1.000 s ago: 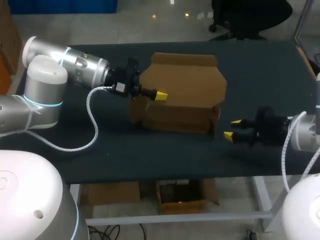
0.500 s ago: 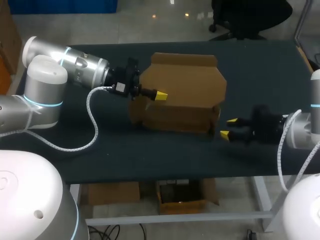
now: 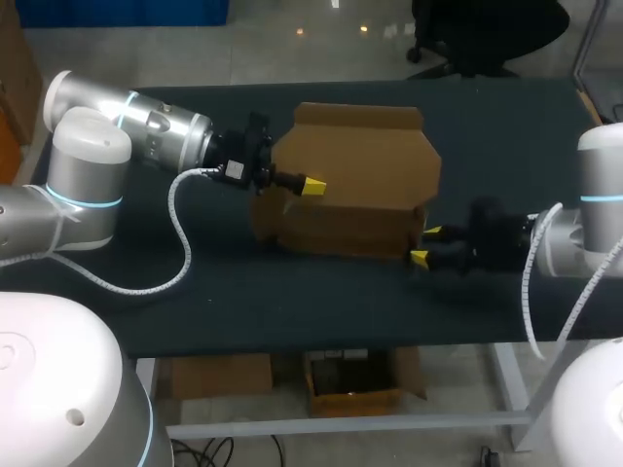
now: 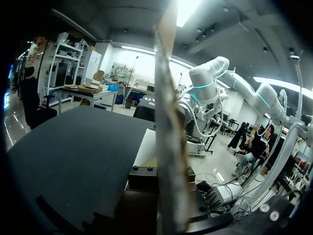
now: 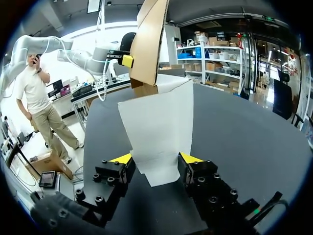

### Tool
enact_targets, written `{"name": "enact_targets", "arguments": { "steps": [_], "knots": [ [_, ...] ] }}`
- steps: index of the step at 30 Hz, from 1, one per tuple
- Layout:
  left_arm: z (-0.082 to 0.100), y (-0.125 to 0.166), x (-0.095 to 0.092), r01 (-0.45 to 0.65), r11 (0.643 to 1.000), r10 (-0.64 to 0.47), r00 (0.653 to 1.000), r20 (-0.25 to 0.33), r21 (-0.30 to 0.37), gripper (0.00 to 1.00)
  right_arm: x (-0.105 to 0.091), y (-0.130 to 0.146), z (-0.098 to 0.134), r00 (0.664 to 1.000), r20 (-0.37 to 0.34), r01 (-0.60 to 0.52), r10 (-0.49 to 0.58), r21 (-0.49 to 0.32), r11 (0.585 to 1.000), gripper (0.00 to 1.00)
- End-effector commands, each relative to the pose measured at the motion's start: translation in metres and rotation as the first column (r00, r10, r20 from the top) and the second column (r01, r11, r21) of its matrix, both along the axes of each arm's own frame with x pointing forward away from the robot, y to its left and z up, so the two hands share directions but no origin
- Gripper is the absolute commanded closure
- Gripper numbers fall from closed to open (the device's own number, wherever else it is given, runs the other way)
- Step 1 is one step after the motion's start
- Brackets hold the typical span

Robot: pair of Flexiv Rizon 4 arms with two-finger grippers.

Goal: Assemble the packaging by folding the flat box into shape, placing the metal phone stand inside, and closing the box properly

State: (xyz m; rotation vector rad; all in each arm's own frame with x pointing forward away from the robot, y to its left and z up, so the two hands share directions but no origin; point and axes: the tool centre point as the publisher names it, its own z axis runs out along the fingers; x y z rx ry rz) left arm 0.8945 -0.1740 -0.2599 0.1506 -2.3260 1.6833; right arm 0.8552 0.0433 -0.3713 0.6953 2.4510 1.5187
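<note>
Head view: the right arm (image 3: 596,204) has slid in across the tabletop (image 3: 292,292). A second ago its yellow tips hung clear of the box (image 3: 355,185); now they sit at the box's lower right corner. The left arm (image 3: 146,122) has not shifted, and the box stands where it stood, mid-tabletop. One yellow tip of the left jaws lies on the left part of the box's broad brown panel.

Left wrist view: that panel (image 4: 168,147) runs edge-on straight up from between the left jaws, which are clamped on it.

Right wrist view: the right jaws stand apart. A pale flap (image 5: 159,122) of the box reaches down between their tips, and the rest of the box rises ahead.
</note>
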Motion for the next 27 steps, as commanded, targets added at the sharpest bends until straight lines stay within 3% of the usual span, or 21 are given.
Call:
{"name": "enact_targets", "arguments": {
  "steps": [1,18,27],
  "knots": [
    [-0.003,0.001,0.000,0.000,1.000,0.000,1.000,0.000,0.000,1.00,0.001,0.010,0.001,1.000,-0.001,-0.005,0.005,-0.009,1.000,0.45],
    [-0.003,0.001,0.000,0.000,1.000,0.000,1.000,0.000,0.000,1.00,-0.010,0.034,0.003,1.000,-0.003,0.018,-0.018,-0.018,1.000,0.46],
    [-0.003,0.001,0.000,0.000,1.000,0.000,1.000,0.000,0.000,1.00,-0.024,0.022,-0.001,0.996,-0.022,0.080,-0.081,-0.024,0.996,0.45]
  ]
}}
